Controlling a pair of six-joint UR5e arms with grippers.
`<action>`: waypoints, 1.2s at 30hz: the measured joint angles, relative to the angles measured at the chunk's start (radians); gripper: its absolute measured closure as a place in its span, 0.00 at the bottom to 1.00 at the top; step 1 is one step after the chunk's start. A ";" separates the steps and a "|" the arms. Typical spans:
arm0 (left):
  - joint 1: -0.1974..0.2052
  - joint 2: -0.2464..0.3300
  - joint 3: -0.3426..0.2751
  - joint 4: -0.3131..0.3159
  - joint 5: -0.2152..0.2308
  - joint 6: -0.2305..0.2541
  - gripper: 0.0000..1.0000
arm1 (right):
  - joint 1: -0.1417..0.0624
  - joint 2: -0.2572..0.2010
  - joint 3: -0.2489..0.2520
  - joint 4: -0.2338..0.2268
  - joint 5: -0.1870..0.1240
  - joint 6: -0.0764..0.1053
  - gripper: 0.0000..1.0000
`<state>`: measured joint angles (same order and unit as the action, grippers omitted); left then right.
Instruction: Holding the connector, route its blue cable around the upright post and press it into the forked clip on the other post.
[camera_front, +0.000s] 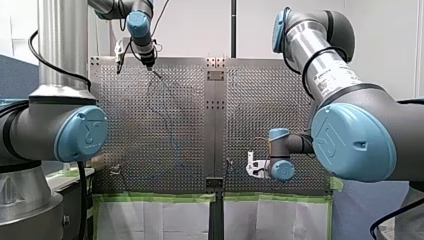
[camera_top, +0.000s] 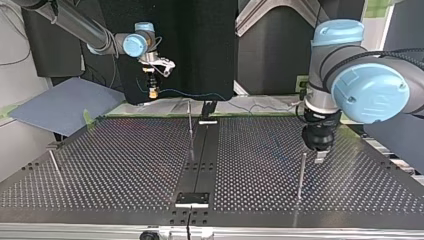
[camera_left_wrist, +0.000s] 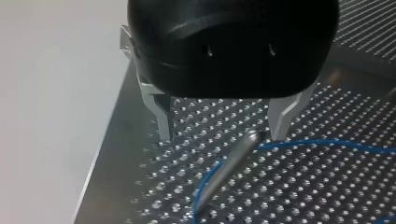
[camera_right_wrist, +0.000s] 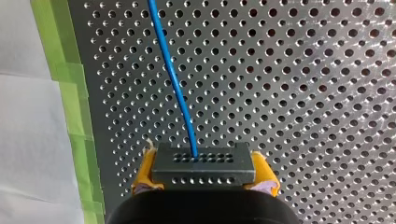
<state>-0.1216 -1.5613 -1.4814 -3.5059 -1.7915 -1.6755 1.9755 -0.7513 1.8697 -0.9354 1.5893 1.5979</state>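
Note:
My right gripper (camera_right_wrist: 201, 186) has its yellow pads shut on a dark grey connector (camera_right_wrist: 201, 163). A blue cable (camera_right_wrist: 175, 79) leaves the connector's face and runs away over the perforated table. In the top view this gripper (camera_top: 152, 91) hangs above the table's far edge, at the left. My left gripper (camera_left_wrist: 222, 128) stands open, with bare metal fingers (camera_left_wrist: 161, 119). A thin upright post (camera_left_wrist: 229, 168) sits just ahead of them, and the cable (camera_left_wrist: 322, 143) bends around it. In the top view the left gripper (camera_top: 320, 152) hovers beside that post (camera_top: 301, 175).
A second thin post (camera_top: 190, 127) stands near the table's centre seam. A short post (camera_top: 54, 162) with a small head stands at the top view's left. Green tape (camera_right_wrist: 74, 107) lines the table's edge. A blue-grey sheet (camera_top: 60, 102) lies beyond the far left corner.

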 joint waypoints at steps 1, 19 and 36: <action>-0.001 0.000 0.000 -0.009 0.000 0.000 0.00 | 0.000 0.000 0.000 0.000 0.000 0.000 1.00; -0.010 0.000 0.000 -0.133 -0.063 -0.006 0.00 | 0.000 0.000 0.000 0.003 0.000 -0.001 1.00; -0.026 0.000 0.000 -0.134 -0.073 -0.008 0.00 | 0.000 0.000 0.000 0.004 0.000 -0.002 1.00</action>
<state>-0.1475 -1.5609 -1.4816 -3.6403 -1.8646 -1.6839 1.9751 -0.7511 1.8700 -0.9315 1.5894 1.5957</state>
